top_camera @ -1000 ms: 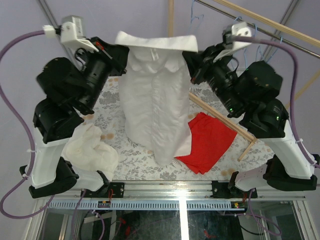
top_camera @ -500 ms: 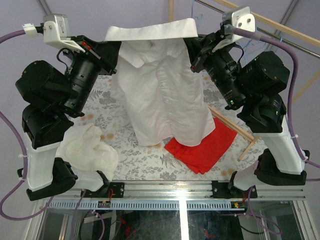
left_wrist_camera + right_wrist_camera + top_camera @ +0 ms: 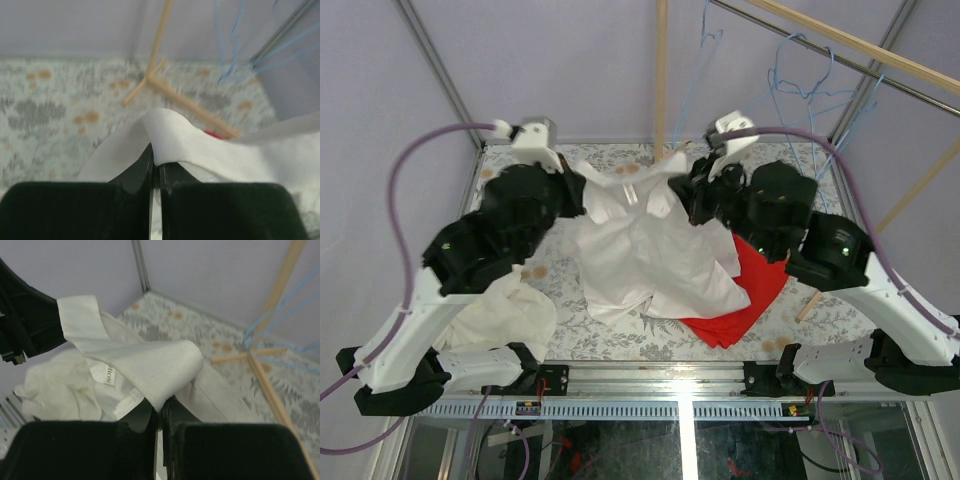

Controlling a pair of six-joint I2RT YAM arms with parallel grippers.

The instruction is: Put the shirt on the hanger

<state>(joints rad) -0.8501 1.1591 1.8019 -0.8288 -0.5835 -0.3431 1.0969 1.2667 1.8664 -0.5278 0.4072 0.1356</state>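
Note:
The white collared shirt [image 3: 650, 250] hangs between both grippers, its body sagging onto the patterned table [image 3: 790, 165]. My left gripper [image 3: 582, 196] is shut on one collar end, which shows as a white fold in the left wrist view [image 3: 175, 140]. My right gripper [image 3: 686, 190] is shut on the other collar end [image 3: 155, 360], with the neck tag [image 3: 106, 374] beside it. The blue wire hanger [image 3: 798, 78] hangs from a rod at the far right, above and beyond the right gripper.
A red cloth [image 3: 755, 290] lies partly under the shirt's right side. A creamy off-white garment [image 3: 505, 312] lies at the near left. A wooden stand [image 3: 150, 80] lies on the table at the far side. A wooden stick [image 3: 812, 303] sits at the right edge.
Both arms have come almost straight down. The shirt, held high and spread before, now sits lower with its collar slack and its body bunched on the table.

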